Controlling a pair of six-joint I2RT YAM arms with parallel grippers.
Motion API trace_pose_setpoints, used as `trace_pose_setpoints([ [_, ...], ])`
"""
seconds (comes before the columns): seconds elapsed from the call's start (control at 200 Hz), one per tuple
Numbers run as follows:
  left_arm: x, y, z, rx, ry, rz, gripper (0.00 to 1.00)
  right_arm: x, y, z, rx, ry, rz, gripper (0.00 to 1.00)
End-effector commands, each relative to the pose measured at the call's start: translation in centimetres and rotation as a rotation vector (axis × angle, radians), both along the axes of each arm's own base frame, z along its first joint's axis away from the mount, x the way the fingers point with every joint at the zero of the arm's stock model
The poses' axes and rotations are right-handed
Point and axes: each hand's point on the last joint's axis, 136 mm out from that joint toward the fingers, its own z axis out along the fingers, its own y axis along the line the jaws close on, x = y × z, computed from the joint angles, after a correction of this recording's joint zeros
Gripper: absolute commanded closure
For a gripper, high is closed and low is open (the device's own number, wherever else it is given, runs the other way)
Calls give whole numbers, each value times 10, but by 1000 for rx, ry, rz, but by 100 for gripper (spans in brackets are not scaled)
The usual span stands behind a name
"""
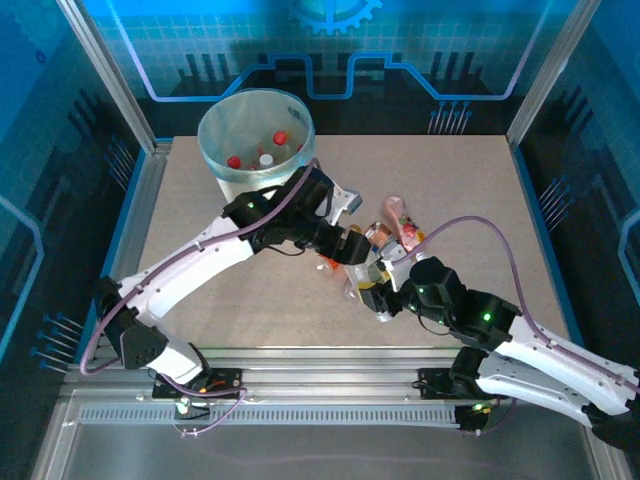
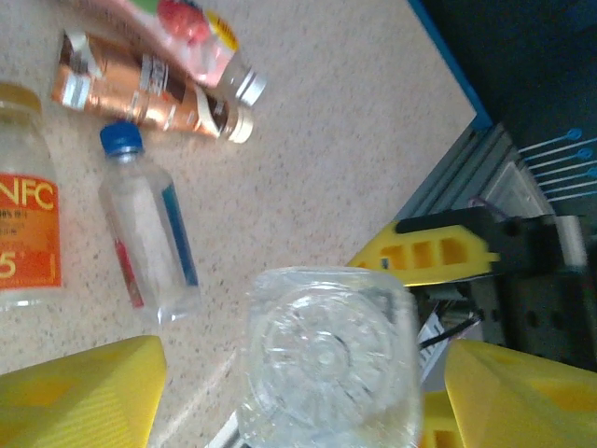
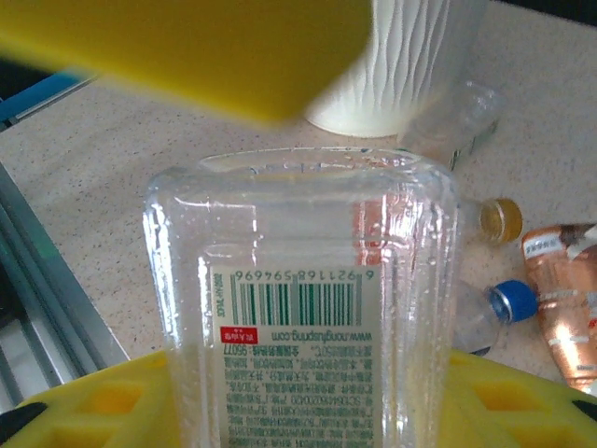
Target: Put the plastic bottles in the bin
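Note:
A square clear plastic bottle [image 3: 303,308] with a barcode label stands between my right gripper's [image 3: 308,406] yellow fingers, which are shut on it. Its round-ribbed base [image 2: 326,359] faces the left wrist camera, and my left gripper [image 2: 303,373] is open around it with a gap on each side. In the top view both grippers meet mid-table, left [image 1: 352,248] and right [image 1: 372,290]. More bottles lie nearby: a blue-capped one [image 2: 149,224], a copper-labelled one [image 2: 149,89], a pink-labelled one [image 2: 187,28] and an orange-labelled one [image 2: 23,215]. The bin [image 1: 212,150] stands at the back left with red- and white-capped bottles inside.
The loose bottles [image 1: 395,228] cluster just behind the grippers. Aluminium rails run along the table's left side [image 1: 140,200] and front edge [image 1: 320,360]. The bin's white wall [image 3: 410,65] rises close behind the held bottle in the right wrist view.

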Motion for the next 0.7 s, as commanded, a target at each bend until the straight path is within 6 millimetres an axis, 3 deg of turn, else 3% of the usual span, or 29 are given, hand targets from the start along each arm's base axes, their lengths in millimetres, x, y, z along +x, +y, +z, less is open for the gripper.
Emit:
trace_pose_setpoints([
  [0.0,-14,3,1,4,69,-15,19,7,1,37,35,-138,-24,46],
  [0.285,-26,-11,-1,-77,130,-77,19,3,5,44,58,-168,-12,46],
  [0.475,-30,-16,-13,-78,181,-96,19,1,4,51,101,-188,-11,46],
  [0.695,-27,-17,-4,-114,141,-96,39,-1,-1,54,112,-195,-20,42],
])
